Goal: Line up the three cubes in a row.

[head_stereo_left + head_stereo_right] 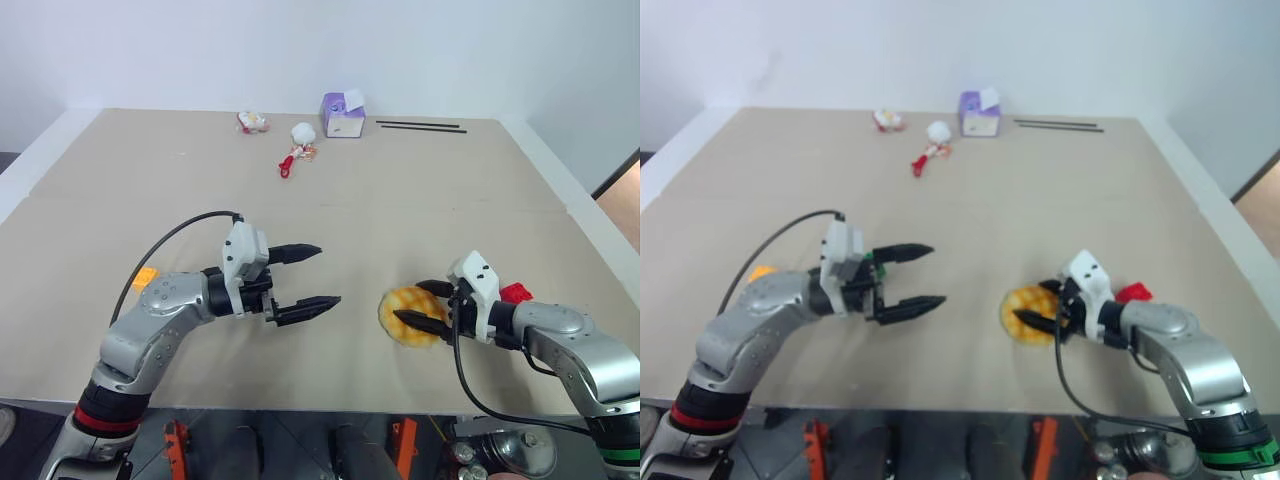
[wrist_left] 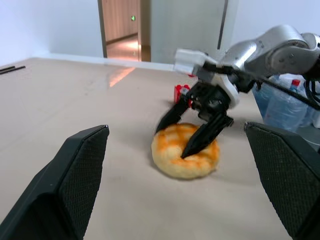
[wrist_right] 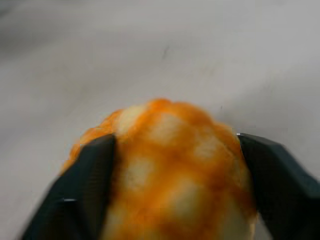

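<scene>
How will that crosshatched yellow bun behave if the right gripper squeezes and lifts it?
The bun looks puffy, so it probably gives under the right gripper. Its domed top may let fingers slide. It sits flat-bottomed on the table, so rolling seems unlikely.

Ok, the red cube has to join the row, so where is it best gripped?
By two opposite flat side faces of the red cube, coming straight down from above. It sits flat on the table, and the wrist of the right gripper lies close beside it, crowding any level approach.
</scene>
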Robot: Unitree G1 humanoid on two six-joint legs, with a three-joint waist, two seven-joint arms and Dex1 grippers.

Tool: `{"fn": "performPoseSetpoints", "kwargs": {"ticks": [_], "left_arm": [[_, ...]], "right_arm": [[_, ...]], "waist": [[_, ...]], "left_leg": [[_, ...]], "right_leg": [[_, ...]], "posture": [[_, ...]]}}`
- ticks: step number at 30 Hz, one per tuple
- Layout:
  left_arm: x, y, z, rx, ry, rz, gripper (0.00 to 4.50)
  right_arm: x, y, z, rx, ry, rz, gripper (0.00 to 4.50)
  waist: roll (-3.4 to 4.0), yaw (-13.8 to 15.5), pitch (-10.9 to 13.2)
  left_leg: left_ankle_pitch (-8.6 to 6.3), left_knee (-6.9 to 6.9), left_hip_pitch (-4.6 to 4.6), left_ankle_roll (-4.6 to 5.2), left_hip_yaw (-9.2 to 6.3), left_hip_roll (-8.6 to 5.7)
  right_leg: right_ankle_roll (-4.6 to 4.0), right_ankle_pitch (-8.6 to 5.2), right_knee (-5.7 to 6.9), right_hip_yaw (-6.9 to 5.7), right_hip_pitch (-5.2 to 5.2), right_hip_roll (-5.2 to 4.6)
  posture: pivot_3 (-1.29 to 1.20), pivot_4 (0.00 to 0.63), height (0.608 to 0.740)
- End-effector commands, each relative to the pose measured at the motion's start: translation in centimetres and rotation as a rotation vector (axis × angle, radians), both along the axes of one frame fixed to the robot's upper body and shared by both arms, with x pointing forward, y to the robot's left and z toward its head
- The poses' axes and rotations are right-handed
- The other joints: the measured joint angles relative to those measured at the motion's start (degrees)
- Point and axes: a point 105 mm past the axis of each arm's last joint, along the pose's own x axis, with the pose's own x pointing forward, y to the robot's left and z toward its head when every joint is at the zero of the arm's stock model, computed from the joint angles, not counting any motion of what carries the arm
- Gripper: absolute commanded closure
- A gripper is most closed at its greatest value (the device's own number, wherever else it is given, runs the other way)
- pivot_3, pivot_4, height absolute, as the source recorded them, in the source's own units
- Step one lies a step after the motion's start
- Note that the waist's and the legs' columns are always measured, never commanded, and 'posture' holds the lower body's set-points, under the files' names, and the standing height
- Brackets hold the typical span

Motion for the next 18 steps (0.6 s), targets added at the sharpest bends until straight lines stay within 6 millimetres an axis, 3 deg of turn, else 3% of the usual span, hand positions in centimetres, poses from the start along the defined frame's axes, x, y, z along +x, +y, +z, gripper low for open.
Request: {"fn": "performPoseSetpoints", "kwargs": {"ticks": [1, 6, 8, 10, 13, 15, 18], "left_arm": [[0.2, -0.3, 0.7, -0.003, -0.043, -0.005, 0.0], [0.4, -0.7, 0.7, -0.004, -0.052, -0.012, 0.0], [0.5, -0.9, 0.6, -0.002, -0.059, -0.015, 0.0], [0.9, -1.1, 0.7, -0.004, -0.073, -0.007, 0.0], [1.8, -1.6, 1.0, -0.018, -0.076, -0.003, 0.0], [2.2, -2.5, 1.0, -0.027, -0.086, -0.013, 0.0], [2.8, -4.2, 1.1, -0.066, -0.091, -0.028, 0.0]], "right_arm": [[-0.5, -0.4, -0.8, -0.016, 0.061, -0.014, 2.34], [-0.6, -0.2, -0.2, 0.027, 0.066, -0.015, 4.02], [-0.6, 0.0, 0.2, 0.066, 0.057, -0.028, 4.47], [-0.3, 0.0, 1.3, 0.13, 0.016, -0.05, 4.47], [1.4, -0.9, 5.5, 0.305, -0.199, -0.134, 4.47], [3.0, -3.2, 7.6, 0.349, -0.324, -0.286, 4.47], [5.3, -8.5, 8.5, 0.285, -0.435, -0.606, 4.47]], "waist": [[-0.01, -0.01, 0.0], [-0.01, 0.02, 0.0], [-0.01, 0.04, 0.0], [-0.01, 0.03, 0.0], [0.03, -0.01, 0.03], [0.1, -0.1, 0.05], [0.09, -0.09, 0.04]], "left_leg": [[0.0, 0.06, 0.0, 0.0, 0.0, 0.0], [0.0, 0.36, -0.04, 0.0, 0.01, -0.02], [0.0, 0.39, -0.05, 0.0, 0.01, -0.04], [0.0, 0.39, -0.06, 0.0, 0.0, -0.04], [0.01, 0.38, -0.11, 0.01, -0.03, -0.04], [0.02, 0.4, -0.12, 0.02, 0.03, -0.05], [0.04, 0.45, -0.13, 0.04, 0.05, -0.1]], "right_leg": [[-0.14, -0.07, 0.0, 0.0, 0.03, 0.0], [-0.1, -0.01, 0.0, 0.02, 0.1, -0.04], [-0.08, 0.0, 0.0, 0.02, 0.11, -0.05], [-0.08, 0.01, 0.0, 0.02, 0.1, -0.04], [-0.08, 0.05, 0.01, 0.02, 0.04, -0.01], [-0.03, 0.11, 0.01, 0.08, 0.01, -0.02], [0.02, 0.16, 0.0, 0.11, 0.03, -0.05]], "posture": [[0.0, 0.15, 0.74], [0.0, 0.15, 0.74], [0.0, 0.15, 0.74], [0.0, 0.15, 0.74], [0.0, 0.15, 0.74], [0.0, 0.15, 0.74], [0.0, 0.15, 0.74]]}}
